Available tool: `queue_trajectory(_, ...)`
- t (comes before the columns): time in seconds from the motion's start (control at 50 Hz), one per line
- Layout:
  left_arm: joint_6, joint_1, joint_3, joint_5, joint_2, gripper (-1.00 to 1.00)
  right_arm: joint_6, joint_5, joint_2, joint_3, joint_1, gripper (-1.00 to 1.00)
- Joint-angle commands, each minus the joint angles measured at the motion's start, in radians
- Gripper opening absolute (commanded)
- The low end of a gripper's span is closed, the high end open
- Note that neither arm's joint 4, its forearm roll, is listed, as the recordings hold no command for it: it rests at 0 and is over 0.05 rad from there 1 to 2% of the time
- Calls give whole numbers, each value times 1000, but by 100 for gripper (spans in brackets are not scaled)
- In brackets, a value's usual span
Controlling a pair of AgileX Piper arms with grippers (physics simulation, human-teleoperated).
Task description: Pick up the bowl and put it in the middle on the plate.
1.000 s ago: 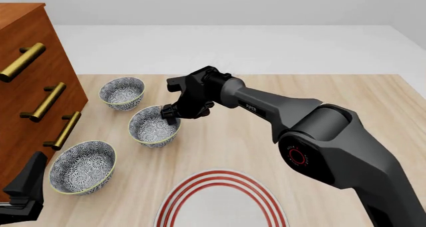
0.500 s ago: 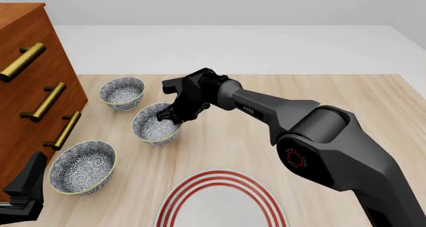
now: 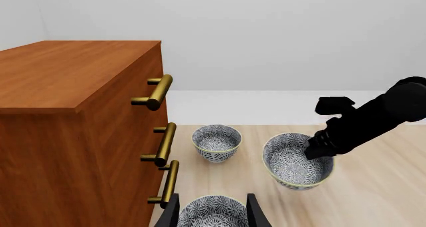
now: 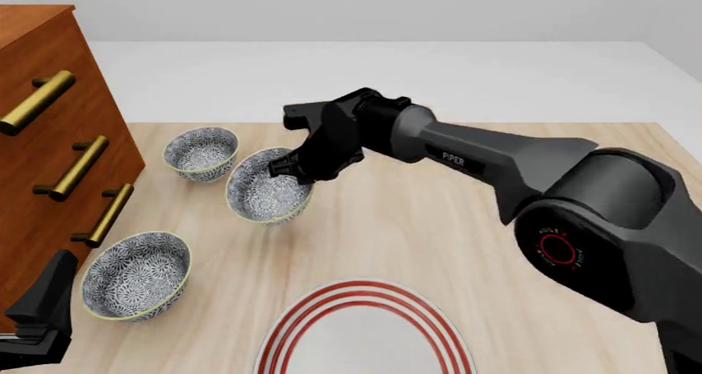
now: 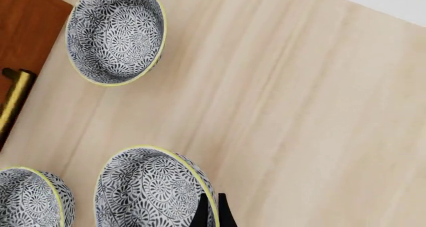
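Tabletop [image 4: 461,226] scene: the plate [image 4: 367,333] lies at the near edge while the right gripper [image 4: 298,170], fingers pinched on the rim of the bowl [image 4: 268,195], holds it tilted beside the far-left bowl [image 4: 202,152]. Carrying should be slow and level, releasing only over the plate's centre. The left gripper [image 3: 213,214] idles, fingers spread, beside the near-left bowl [image 4: 137,275].

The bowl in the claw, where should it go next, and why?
Probably toward the plate at the table's near edge. The right claw pinches the bowl by its rim, tilted and seemingly off the table, while the plate has nothing on it. So carrying it over the plate's middle seems the sensible next bit.
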Motion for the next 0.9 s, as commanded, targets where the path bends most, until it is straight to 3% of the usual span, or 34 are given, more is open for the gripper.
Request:
queue_trajectory(0.02, 0, 0, 0, 0, 0, 100, 33, -97, -281, 275, -33, -100)
queue_trajectory(0.22, 0, 0, 0, 0, 0, 100, 20, -177, -600, 619, -90, -100)
queue_trajectory(0.46, 0, 0, 0, 0, 0, 100, 48, -188, -853, 875, -114, -100)
queue_trajectory(0.76, 0, 0, 0, 0, 0, 100, 61, -218, -976, 1097, -103, -100)
queue_trajectory(0.9, 0, 0, 0, 0, 0, 100, 114, -296, -937, 1204, -37, -100)
